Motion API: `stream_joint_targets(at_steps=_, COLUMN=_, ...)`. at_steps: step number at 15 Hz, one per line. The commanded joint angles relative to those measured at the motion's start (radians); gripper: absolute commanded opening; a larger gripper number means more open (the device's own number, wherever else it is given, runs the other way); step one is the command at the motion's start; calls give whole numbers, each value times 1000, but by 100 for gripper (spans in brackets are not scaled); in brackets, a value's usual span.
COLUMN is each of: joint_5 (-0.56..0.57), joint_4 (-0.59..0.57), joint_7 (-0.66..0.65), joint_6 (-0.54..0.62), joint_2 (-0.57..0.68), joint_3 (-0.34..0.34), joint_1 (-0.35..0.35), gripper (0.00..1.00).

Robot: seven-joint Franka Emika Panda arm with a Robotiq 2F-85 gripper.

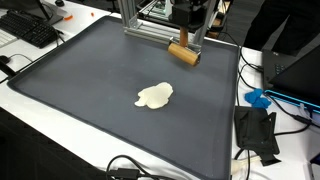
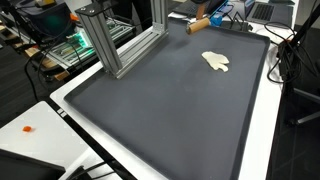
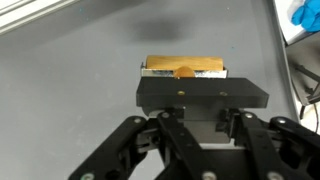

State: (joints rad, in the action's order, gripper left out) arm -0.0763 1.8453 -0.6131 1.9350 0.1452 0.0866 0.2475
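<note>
My gripper (image 1: pixel 186 40) hangs at the far edge of the dark grey mat (image 1: pixel 90 90), shut on a tool with a wooden roller (image 1: pixel 183 52) that sits just above or on the mat. In the wrist view the tan roller (image 3: pixel 185 68) shows past a black part clamped between the fingers (image 3: pixel 150 135). The roller (image 2: pixel 198 25) and gripper (image 2: pixel 203 18) also show in an exterior view at the mat's (image 2: pixel 160 110) far end. A cream-coloured lump (image 1: pixel 155 95) lies alone mid-mat, well away from the gripper (image 3: pixel 200 115); it appears again as the cream lump (image 2: pixel 216 60).
An aluminium frame (image 1: pixel 150 20) stands at the mat's edge beside the gripper, seen also as the frame (image 2: pixel 125 45). A keyboard (image 1: pixel 30 30), a blue object (image 1: pixel 258 98), a black device (image 1: pixel 258 135) and cables lie off the mat. A blue glove (image 3: pixel 305 12) is nearby.
</note>
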Motion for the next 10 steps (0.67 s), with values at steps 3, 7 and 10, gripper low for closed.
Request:
stream_joint_targets(at_steps=3, joint_5=-15, joint_4=196, joint_7=102, joint_6=2, joint_2=-228, joint_3=33, joint_1=-32, gripper=22)
stream_joint_targets(at_steps=7, joint_5=-31, joint_4=307, joint_7=188, joint_6=13, joint_2=-355, joint_3=42, joint_1=-47, gripper=22)
stream_joint_targets(at_steps=10, joint_5=-26, joint_4=374, joint_7=249, joint_6=5, joint_2=-438, joint_3=47, joint_1=-56, gripper=22)
